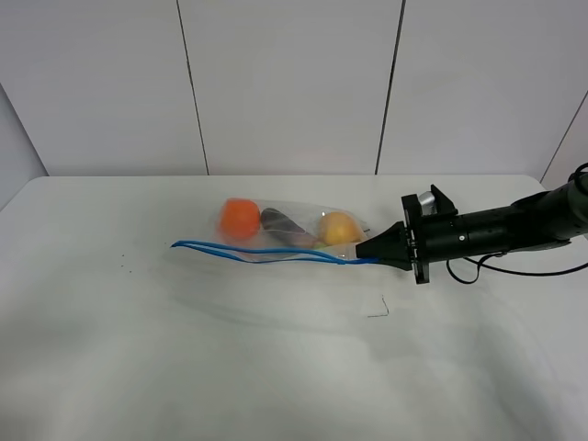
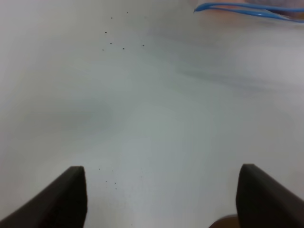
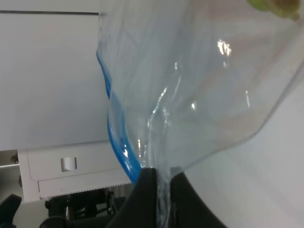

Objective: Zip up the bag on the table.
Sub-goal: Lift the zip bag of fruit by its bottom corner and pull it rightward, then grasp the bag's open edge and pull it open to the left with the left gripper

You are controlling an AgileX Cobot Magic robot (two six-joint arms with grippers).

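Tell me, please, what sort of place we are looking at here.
Most likely a robotics lab or test cell: a plain white table, bare white wall panels behind it, and the right gripper of a black robot arm shut on a clear bag of produce.

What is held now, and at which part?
The right gripper pinches the bag at one end of its blue zipper edge. The left gripper is open and holds nothing.

The right arm lay stretched low and nearly level; the right gripper was pinched tight on a corner of the bag; the left gripper hung with fingers spread wide, holding nothing.
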